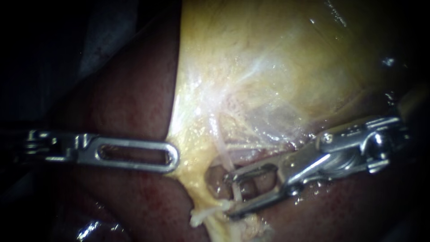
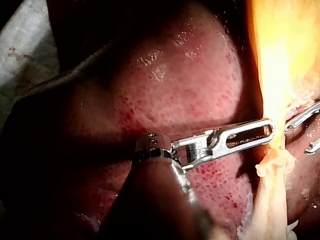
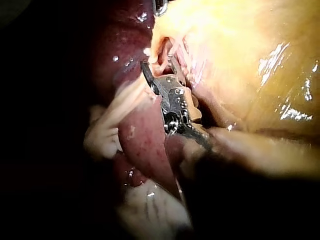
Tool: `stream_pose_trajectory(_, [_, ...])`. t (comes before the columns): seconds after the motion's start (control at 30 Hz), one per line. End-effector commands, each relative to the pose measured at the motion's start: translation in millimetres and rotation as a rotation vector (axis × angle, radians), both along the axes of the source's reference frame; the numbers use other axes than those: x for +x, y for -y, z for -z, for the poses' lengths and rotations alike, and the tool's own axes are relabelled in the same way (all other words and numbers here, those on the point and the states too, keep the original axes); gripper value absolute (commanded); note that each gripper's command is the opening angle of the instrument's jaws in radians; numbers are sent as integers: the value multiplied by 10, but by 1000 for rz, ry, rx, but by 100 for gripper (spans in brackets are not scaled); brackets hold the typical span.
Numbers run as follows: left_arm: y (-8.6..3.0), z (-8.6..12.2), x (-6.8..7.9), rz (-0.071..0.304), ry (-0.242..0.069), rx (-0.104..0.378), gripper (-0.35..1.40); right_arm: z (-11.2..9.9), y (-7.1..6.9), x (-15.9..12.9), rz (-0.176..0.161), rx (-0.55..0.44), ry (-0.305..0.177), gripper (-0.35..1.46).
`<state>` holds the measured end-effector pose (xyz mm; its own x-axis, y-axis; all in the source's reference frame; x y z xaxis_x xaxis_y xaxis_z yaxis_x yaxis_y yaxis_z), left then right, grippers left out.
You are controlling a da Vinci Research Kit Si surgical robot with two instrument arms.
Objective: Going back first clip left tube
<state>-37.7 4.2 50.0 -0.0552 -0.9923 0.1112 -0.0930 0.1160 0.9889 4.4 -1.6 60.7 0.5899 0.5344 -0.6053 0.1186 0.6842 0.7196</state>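
Where the yellow gallbladder [image 1: 268, 58] wall thins to a clear membrane, a thin pale tube [image 1: 223, 150] runs down out of it and crosses a dark window in the tissue. The tube is whitish and glistening, bare along the window, with finer strands beside it. The endoscope view does not settle whether this is the left tube. Bright metal at the jaw tip covers part of it, so I cannot tell if a clip sits there. A frayed pale tag of tissue [image 1: 201, 216] hangs just below the window.

Right instrument [image 1: 229, 196]: the shaft enters from the right over the dark red liver [image 1: 134, 103]. Its jaws stand apart with a clear gap. The tube passes through that gap close to the tips. The upper jaw tip overlaps the tube, and contact with the lower jaw cannot be made out. Nothing is clamped.

Left instrument [image 1: 170, 157]: the shaft enters from the left, across the liver. Its slotted jaws lie together, clamped on the gallbladder's edge, which tents to a point at the tip. This grip lies beside the window, on the side away from the right instrument and apart from the tube.

Left wrist view: same grip, with yellow tissue draped over the jaw tip.
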Motion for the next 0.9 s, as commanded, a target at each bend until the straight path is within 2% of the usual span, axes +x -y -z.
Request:
stream_pose_trajectory(0.03, [0,0,0,0,0,1,-35,3,-6,-7,-11,-5,1,39])
stream_pose_trajectory(0.23, [0,-2,-1,1,0,0,-35,23,-36,-36,-39,-31,-2,39])
stream_pose_trajectory(0.47, [-1,-7,-1,0,-1,-1,-35,40,-58,-68,-72,-70,1,40])
stream_pose_trajectory(0.67, [-3,-9,-1,0,-1,-1,-35,44,-66,-86,-92,-89,8,42])
stream_pose_trajectory(0.9, [-3,-12,-3,1,-2,-2,-35,45,-67,-88,-99,-93,11,44])
